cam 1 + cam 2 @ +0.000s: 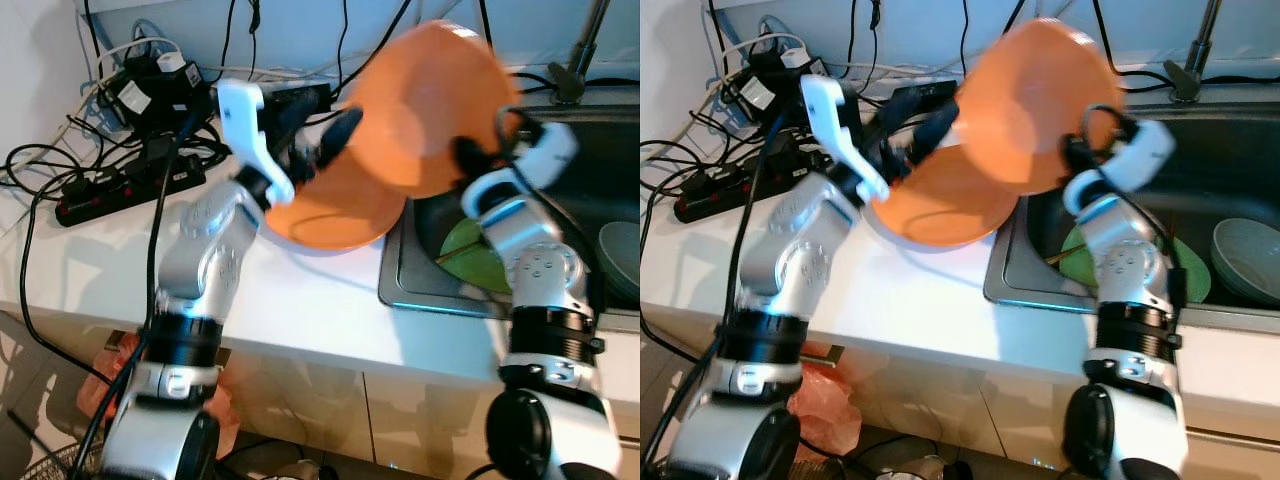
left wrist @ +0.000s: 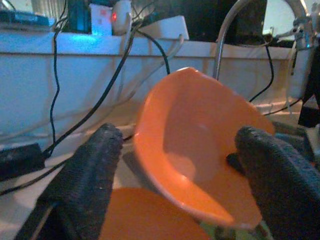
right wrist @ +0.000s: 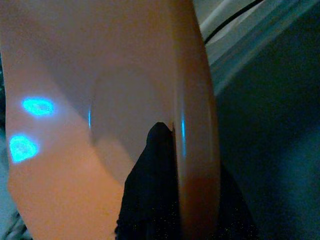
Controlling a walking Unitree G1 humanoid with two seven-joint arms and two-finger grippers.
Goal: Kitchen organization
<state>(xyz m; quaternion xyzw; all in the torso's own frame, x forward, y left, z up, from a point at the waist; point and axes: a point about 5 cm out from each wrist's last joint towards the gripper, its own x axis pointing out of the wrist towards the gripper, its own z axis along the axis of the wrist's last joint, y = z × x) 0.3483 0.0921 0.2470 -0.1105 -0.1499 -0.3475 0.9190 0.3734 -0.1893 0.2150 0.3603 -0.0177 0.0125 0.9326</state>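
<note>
My right gripper (image 1: pixel 470 152) is shut on the rim of an orange bowl (image 1: pixel 430 105) and holds it tilted on edge in the air, over the counter beside the sink. In the right wrist view a black finger (image 3: pixel 155 195) presses the inside of that rim. Below the raised bowl a second orange bowl (image 1: pixel 325 220) rests on the white counter. My left gripper (image 1: pixel 315 130) hovers open just left of the raised bowl and above the resting one. Its two fingers (image 2: pixel 90 185) stand wide apart with the raised bowl (image 2: pixel 200 150) beyond them.
The steel sink (image 1: pixel 400 285) at the right holds a green plate (image 1: pixel 470 250) and a grey bowl (image 1: pixel 622 255), with the faucet (image 1: pixel 580 50) behind it. Power strips and tangled cables (image 1: pixel 120 180) cover the counter's back left. The front of the counter is bare white.
</note>
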